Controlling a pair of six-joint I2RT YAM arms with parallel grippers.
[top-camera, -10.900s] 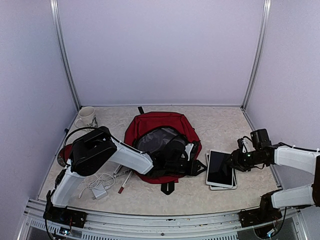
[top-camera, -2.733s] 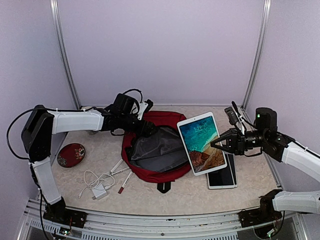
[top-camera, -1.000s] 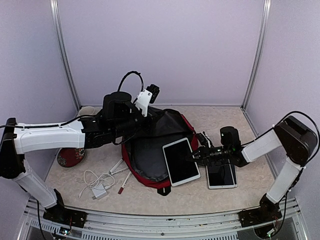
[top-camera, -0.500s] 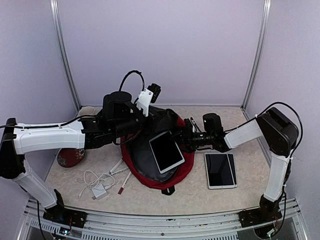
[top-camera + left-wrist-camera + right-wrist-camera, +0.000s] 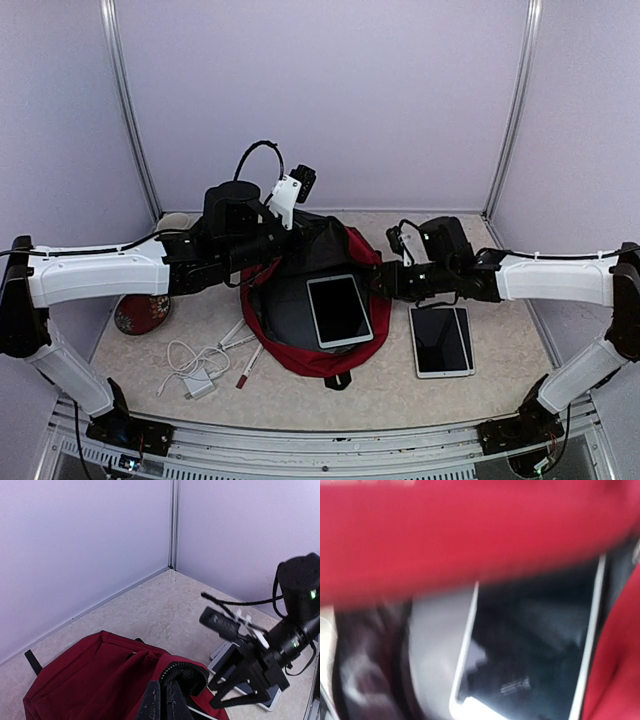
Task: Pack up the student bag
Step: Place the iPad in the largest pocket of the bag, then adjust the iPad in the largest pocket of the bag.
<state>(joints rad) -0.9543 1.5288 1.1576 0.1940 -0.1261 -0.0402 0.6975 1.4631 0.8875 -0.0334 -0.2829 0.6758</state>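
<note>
The dark-red student bag lies in the middle of the table with its mouth held open. My left gripper is shut on the bag's black zipper rim and holds the upper flap lifted. A white-framed tablet with a dark screen lies in the bag's open mouth on the grey lining. My right gripper is at the bag's right edge, just right of the tablet. In the left wrist view its black fingers are spread and empty. The blurred right wrist view shows the tablet under red fabric.
A second tablet lies flat on the table right of the bag. Pens and a white charger with cable lie left of the bag. A red round case sits at the far left.
My right gripper carried the tablet from the right into the bag's mouth, let it go and drew back to the right. My left gripper keeps the flap lifted.
</note>
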